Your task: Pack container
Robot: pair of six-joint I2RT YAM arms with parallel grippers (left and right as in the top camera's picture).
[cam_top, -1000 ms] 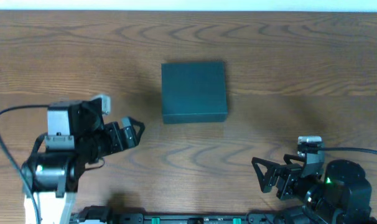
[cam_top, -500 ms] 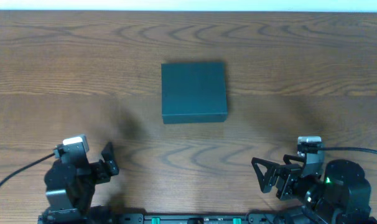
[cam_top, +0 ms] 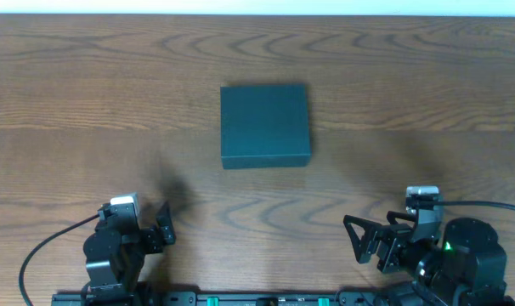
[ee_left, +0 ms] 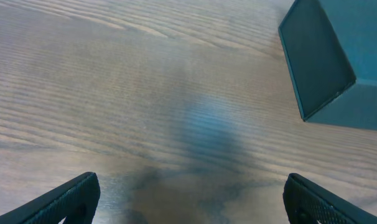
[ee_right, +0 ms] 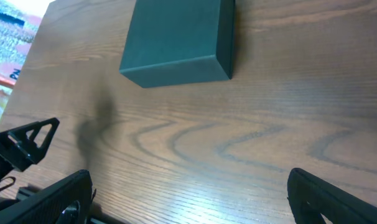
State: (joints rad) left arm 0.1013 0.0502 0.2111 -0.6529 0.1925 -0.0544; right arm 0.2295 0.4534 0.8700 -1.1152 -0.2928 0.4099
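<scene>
Lower left, the left gripper (cam_top: pixel 161 233) sits parked at the near edge of the brown wood-grain table (cam_top: pixel 427 76), jaws wide apart and empty. Dead centre, the dark teal-green matte square cardboard container (cam_top: pixel 265 125) has its lid shut, so I'd guess the packing is done. Lower right, the right gripper (cam_top: pixel 357 241) is parked too, jaws apart. Compared with a second ago, the left arm has tucked back lower, while the container and the right arm haven't budged.

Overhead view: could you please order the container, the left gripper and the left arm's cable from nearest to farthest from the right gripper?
1. container, ahead-left of the right gripper.
2. left gripper, along the near edge.
3. left arm's cable, far left.
</scene>
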